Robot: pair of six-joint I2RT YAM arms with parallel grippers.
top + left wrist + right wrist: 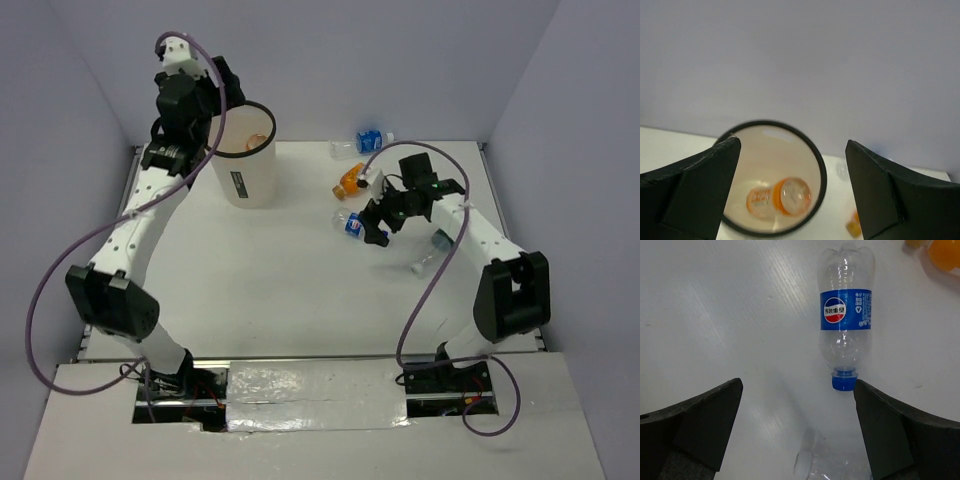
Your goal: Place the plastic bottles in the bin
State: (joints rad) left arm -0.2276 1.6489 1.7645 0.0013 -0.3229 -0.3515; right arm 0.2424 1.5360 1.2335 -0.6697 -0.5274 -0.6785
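Observation:
The white bin with a black rim stands at the back left. An orange plastic bottle lies inside on its bottom. My left gripper hangs open and empty over the bin's mouth. My right gripper is open just above the table. A clear bottle with a blue label and blue cap lies just ahead of its fingers. Another orange bottle lies beyond it. A second blue-label bottle rests near the back wall.
A clear bottle lies partly under the right gripper, also seen beside the right arm. Grey walls close the table on three sides. The orange bottle's end shows at the top right of the right wrist view.

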